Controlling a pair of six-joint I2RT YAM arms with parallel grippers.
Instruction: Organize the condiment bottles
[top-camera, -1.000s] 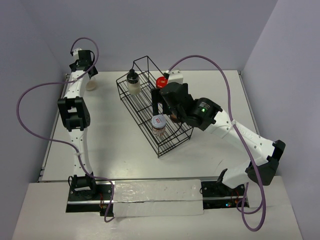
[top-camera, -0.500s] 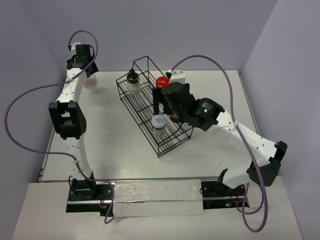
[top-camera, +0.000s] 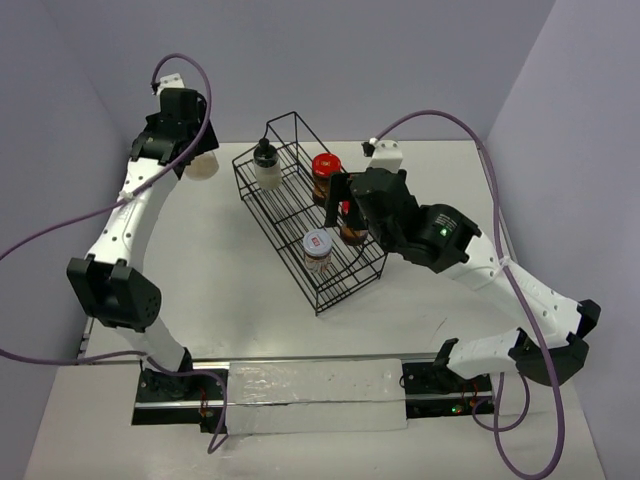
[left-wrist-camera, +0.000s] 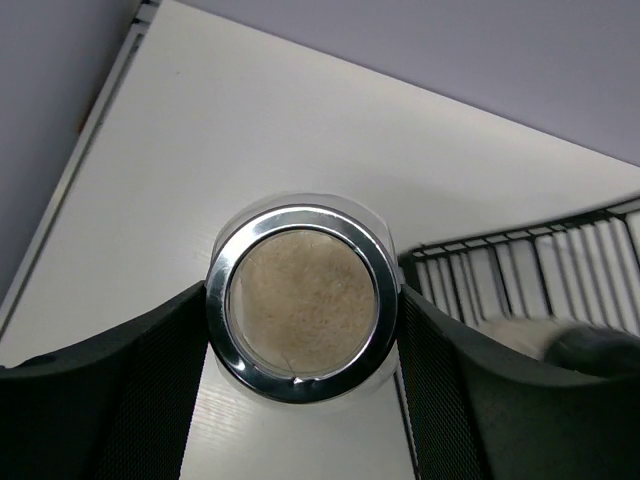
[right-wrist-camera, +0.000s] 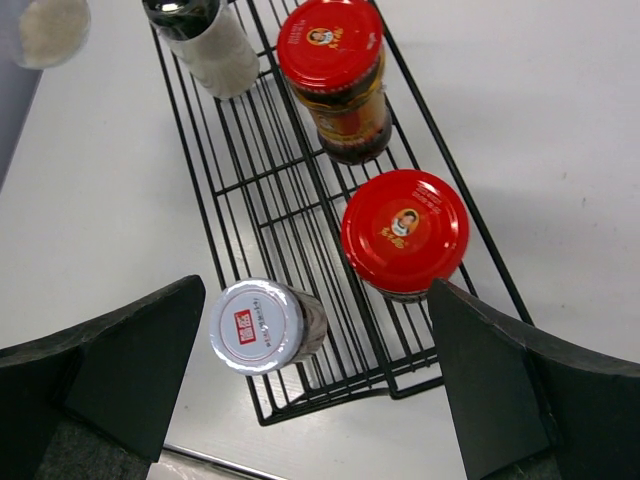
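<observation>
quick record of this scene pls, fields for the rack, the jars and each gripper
rack: black wire rack, set at an angle mid-table
in rack: black-capped jar, far red-lidded jar, near red-lidded jar, white-lidded jar
outside rack: pale-contents jar
left gripper: shut on the pale-contents jar, left of the rack
right gripper: open, above the rack, holding nothing

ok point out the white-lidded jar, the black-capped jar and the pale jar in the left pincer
white-lidded jar (right-wrist-camera: 258, 325), right wrist view, middle of its lid
black-capped jar (top-camera: 264, 153), top external view, on its black cap
pale jar (left-wrist-camera: 302, 303), left wrist view, pale contents inside its metal ring
</observation>
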